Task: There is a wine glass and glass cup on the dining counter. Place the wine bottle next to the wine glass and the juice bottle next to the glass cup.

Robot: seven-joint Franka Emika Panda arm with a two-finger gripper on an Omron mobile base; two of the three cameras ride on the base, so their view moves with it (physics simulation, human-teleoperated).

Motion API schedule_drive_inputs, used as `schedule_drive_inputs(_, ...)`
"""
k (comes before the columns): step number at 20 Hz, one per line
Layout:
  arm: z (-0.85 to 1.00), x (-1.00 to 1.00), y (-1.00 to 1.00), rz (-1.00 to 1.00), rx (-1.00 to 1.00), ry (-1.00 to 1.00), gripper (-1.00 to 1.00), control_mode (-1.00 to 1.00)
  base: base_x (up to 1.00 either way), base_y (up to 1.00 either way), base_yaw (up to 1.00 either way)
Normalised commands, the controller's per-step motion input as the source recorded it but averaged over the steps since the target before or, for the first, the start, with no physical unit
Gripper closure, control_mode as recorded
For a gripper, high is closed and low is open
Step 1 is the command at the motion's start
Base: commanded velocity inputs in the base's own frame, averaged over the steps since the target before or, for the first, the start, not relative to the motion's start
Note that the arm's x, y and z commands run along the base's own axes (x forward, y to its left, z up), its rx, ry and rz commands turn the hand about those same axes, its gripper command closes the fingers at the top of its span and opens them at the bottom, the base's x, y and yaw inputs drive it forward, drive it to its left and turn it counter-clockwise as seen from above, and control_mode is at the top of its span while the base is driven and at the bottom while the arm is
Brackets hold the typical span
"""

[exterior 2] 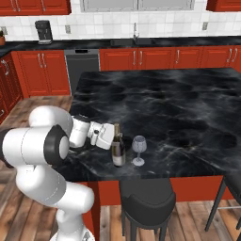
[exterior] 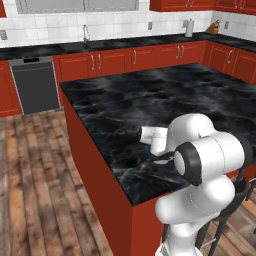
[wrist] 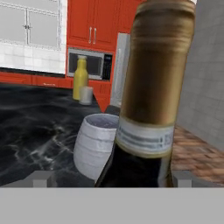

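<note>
Desk (exterior 2: 188, 108): the big island with black marble top and red base; most of the top is bare, and the things stand near its front edge on the robot's side.
Arm: it reaches low over the desk's front corner, with the hand lying nearly level and pointing at the wine bottle.
Wine bottle (exterior 2: 117, 147): it stands upright on the desk, just beside the glass. In the hand view its gold neck and the top of the label are very close to the camera.
Juice bottle (wrist: 80, 78): it stands far off in the hand view, on the desk's other end, with a small pale cup (wrist: 86, 95) just beside it; so it looks already at its place, but I cannot be sure this cup is the glass cup.
Wine glass (exterior 2: 139, 149): upright, near the bottle on its right in the right base view, not touching it.
Claw (exterior 2: 109, 135): the jaws stand wide apart on both sides of the bottle's neck and hold nothing.
Step in hand: I judge it is the letting go after setting the bottle down.
How to do it well: pull the hand straight back along its own line, with the jaws kept wide, so no finger drags the neck. The bottle is tall and slim, and the glass is close, so a side push can tip both.
</note>
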Motion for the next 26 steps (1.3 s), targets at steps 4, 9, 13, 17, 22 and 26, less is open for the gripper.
schedule_drive_inputs(4, -0.04, -0.03, 0.01, -0.03, 0.00, 0.00, -1.00, -1.00, 0.00, 0.00, 0.00)
schedule_drive_inputs(9, -0.01, -0.03, 0.03, -0.04, 0.00, 0.00, -1.00, -1.00, 0.00, 0.00, 0.00)
schedule_drive_inputs(13, -0.02, -0.02, 0.09, -0.02, 0.00, 0.00, -1.00, -1.00, 0.00, 0.00, 0.00)
schedule_drive_inputs(17, -0.02, 0.00, 0.11, 0.00, 0.00, -0.03, -1.00, -1.00, 0.00, 0.00, 0.00)
schedule_drive_inputs(22, -0.03, -0.04, 0.01, 0.00, 0.00, -0.05, -1.00, -1.00, 0.00, 0.00, 0.00)
schedule_drive_inputs(26, -0.01, -0.21, 0.00, 0.00, 0.00, -0.04, -1.00, -1.00, 0.00, 0.00, 0.00)
